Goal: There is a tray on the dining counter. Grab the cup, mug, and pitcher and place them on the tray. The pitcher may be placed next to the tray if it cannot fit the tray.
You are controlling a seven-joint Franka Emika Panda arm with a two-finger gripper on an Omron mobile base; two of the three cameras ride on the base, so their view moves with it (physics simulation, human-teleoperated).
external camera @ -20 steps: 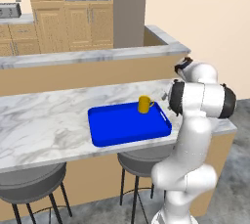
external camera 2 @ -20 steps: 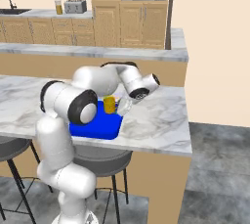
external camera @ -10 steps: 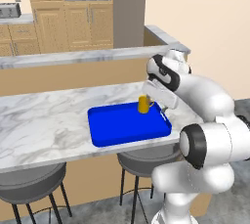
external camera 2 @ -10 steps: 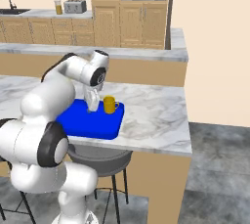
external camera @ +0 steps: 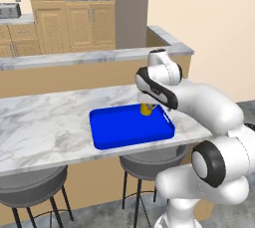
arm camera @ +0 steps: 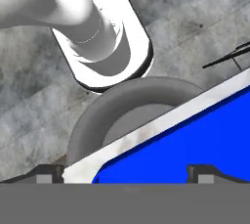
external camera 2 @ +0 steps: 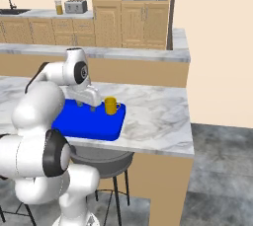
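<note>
Now the mug stands upright on the tray, near its far right corner in the left base view, with its handle toward the right of the right base view. The tray lies flat on the bench, close to the front edge, at centre frame in the left base view and left of centre in the right one.

The pincer has swung across the tray since a second ago: then it hung to the right of the mug in the right base view, and it now sits just left of the mug, high over the blue surface. Its jaws stand wide apart and hold nothing. In the hand view the two tips frame the tray's near rim, the bench edge and a grey stool below, so the hand looks down past the front of the bench.

That sweep with nothing held reads as an approach to grasp the mug. By that reading none of three items is done. Neither cup nor pitcher is on the tray, but the next job is likely to grip the mug.
</note>
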